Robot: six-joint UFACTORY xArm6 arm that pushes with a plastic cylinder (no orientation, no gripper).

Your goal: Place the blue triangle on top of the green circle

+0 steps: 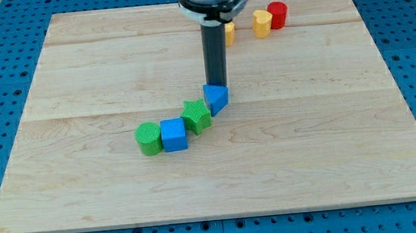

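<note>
While my tip [216,85] is pressing against the upper edge of the blue triangle [216,98], that block is sitting at the right end of a curved row near the board's middle. I am running a bare rod with no pincer, so nothing is being gripped. Touching the triangle's lower left is lying the green star [196,116], then the blue cube [173,134], then the green circle [148,138] at the row's left end. Near the wooden board's [347,157] top edge are sitting a yellow block [262,23], a red cylinder [278,14] and another yellow block [228,32], partly hidden behind the rod.
</note>
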